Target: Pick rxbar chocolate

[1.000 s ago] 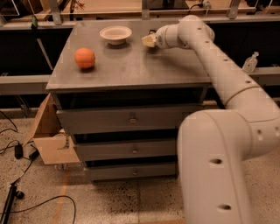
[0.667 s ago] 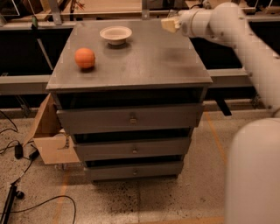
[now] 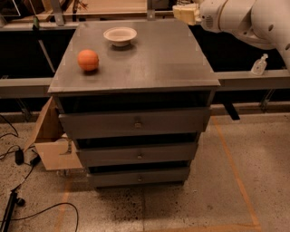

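The black-wrapped rxbar chocolate does not show anywhere in the camera view; it is hidden or out of view. My gripper is at the top of the view, raised just past the back right corner of the grey cabinet top. The white arm reaches in from the right behind it. No black bar is visible at the gripper.
A white bowl sits at the back middle of the cabinet top and an orange at the left. Three drawers are below. A cardboard box and cables lie on the floor at left, and a small bottle stands on the right ledge.
The gripper has moved from low over the cabinet top to the right of the bowl, up and back past the cabinet's back right corner. The arm now fills less of the view.
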Available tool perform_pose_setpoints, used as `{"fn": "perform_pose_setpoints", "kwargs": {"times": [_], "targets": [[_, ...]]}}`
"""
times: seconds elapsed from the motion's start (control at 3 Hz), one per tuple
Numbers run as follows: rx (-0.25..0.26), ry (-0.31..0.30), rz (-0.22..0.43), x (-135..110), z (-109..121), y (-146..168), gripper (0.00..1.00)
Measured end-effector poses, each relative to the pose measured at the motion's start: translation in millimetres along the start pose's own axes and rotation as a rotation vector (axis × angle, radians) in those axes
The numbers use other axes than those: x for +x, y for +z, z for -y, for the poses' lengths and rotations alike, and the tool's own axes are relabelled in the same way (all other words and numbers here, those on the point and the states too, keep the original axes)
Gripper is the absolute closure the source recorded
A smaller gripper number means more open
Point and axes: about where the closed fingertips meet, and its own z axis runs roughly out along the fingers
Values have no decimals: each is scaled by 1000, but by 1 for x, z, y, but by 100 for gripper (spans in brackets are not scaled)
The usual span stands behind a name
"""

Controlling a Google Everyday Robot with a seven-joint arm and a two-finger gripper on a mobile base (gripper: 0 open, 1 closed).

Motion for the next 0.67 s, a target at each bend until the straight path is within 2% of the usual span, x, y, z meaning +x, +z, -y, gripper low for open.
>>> {"fn": "perform_pose_setpoints", "kwargs": {"times": [0.33,0.67], "targets": [[-143,-47,34,-9,-40,4,100],[-255,-112,-14,-2,-77,16,100]]}}
